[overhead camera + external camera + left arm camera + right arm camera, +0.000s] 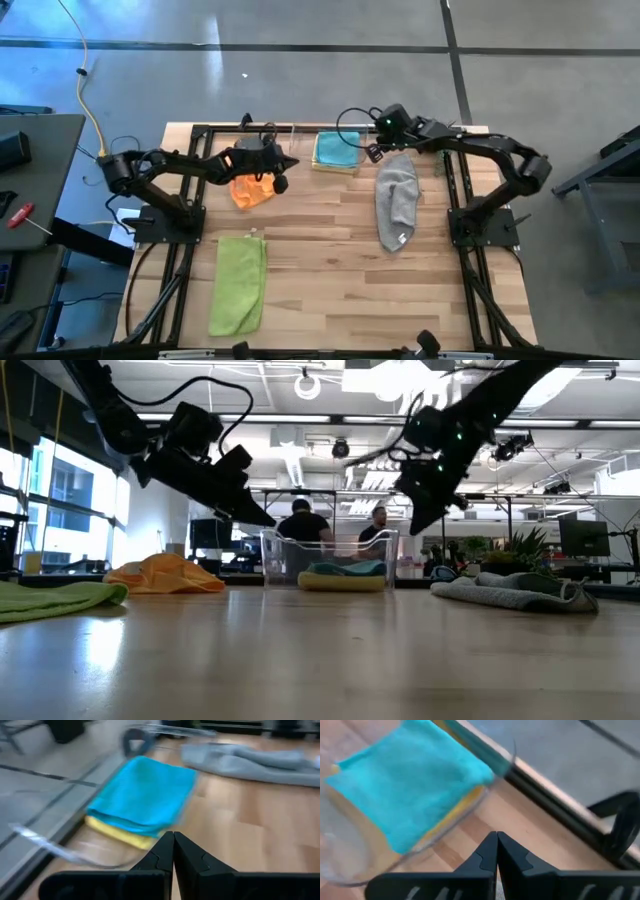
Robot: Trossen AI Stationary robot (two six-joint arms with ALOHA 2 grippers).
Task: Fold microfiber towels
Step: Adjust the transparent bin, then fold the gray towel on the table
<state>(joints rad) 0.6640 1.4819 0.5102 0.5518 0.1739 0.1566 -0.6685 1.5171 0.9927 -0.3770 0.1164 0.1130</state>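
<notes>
Watching both arms near the counter's far edge | left gripper [283, 163] jaws shut, holding nothing, above orange towel [251, 190] | right gripper [372, 150] same, by the bin [328, 565] | I might bump the bin or snag the grey towel [397, 205].

Five towels: orange [251, 190], teal [336, 149], yellow [120, 834], grey [397, 200], lime [238, 283]; one clear bin [272, 555]; two arms

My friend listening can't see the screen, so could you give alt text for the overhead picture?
Two dark robot arms reach in from either side near the far edge of a wooden table, beside a folded teal towel. An orange towel, a grey towel and a lime green towel lie unfolded.
</notes>
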